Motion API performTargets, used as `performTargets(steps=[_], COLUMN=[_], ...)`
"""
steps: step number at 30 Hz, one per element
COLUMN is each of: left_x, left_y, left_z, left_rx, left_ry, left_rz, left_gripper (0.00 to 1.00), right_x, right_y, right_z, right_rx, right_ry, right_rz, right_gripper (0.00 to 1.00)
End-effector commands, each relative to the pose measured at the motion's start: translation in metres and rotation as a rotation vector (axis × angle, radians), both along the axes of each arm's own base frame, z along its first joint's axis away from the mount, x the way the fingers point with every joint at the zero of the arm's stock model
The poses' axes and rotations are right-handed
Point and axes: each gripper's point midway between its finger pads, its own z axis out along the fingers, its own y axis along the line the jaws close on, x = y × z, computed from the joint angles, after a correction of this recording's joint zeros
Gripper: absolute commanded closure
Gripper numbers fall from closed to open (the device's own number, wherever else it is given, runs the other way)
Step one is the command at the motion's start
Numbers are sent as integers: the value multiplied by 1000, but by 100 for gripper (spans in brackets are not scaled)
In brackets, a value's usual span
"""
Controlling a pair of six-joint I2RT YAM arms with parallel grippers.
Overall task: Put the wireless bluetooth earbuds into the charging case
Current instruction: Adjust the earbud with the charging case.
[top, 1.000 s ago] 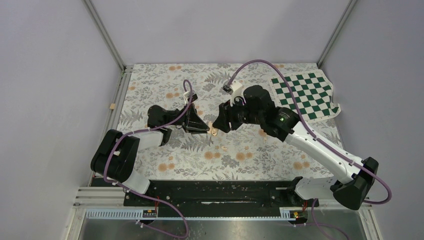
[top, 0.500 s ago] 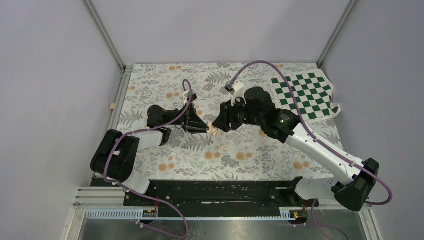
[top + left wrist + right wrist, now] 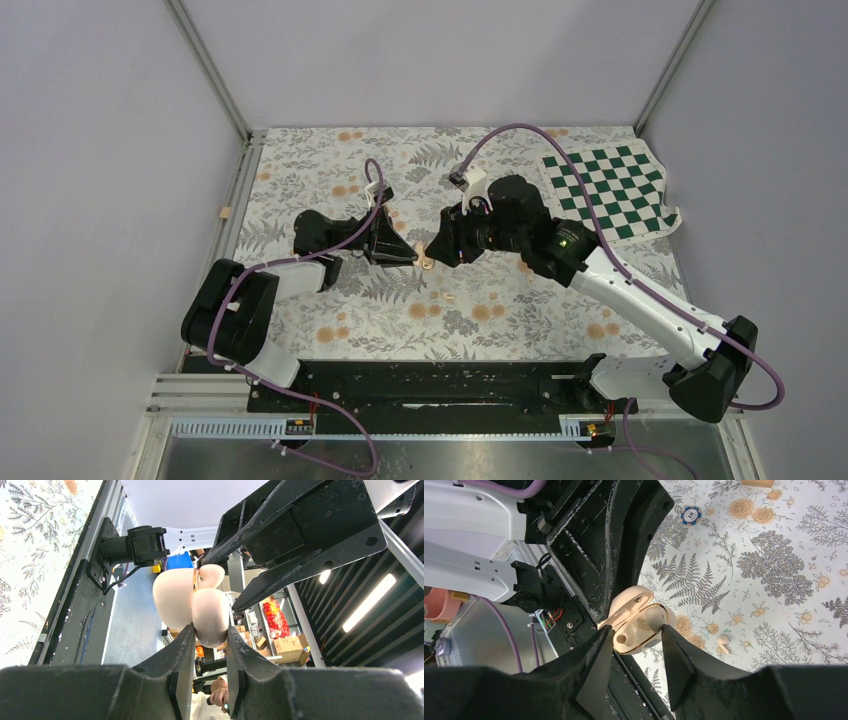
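- Left pincer (image 3: 210, 631), pinching charging case (image 3: 176, 599) by one rounded half; both fingers pressed flat against pale peach shell.
- Case held clear of worktop (image 3: 784, 555), lid hinged open, gold-edged interior turned toward right wrist camera; one dark socket visible, other socket unclear.
- Right pincer (image 3: 638, 635), spread, one finger on each side of open case, tips just beside its rim; contact not discernible.
- Earbud (image 3: 723, 641), lying loose on floral worktop cover below the case, apart from both pincers.
- Blue-and-white chip (image 3: 691, 515), farther out on the cover.
- Green-and-white chequered cloth (image 3: 612, 185), at far right corner.
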Motion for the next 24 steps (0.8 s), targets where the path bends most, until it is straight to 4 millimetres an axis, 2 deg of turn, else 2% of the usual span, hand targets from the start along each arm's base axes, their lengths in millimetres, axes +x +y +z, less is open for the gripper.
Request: performTargets(steps=[1, 16, 20, 24], left_x=[2, 2, 2, 3], left_y=[2, 2, 3, 3], left_z=[16, 14, 13, 13], left_rx=[-47, -45, -42, -41], left_ry=[-115, -111, -107, -107], left_rz=[29, 32, 32, 33], left_gripper=[100, 100, 100, 100], right_x=[-11, -13, -13, -24], right_y=[11, 24, 20, 10], right_z=[16, 16, 22, 34], right_rx=[57, 61, 69, 87], right_ry=[-11, -5, -23, -37], right_rz=[58, 95, 83, 89], right_gripper=[52, 53, 53, 53])
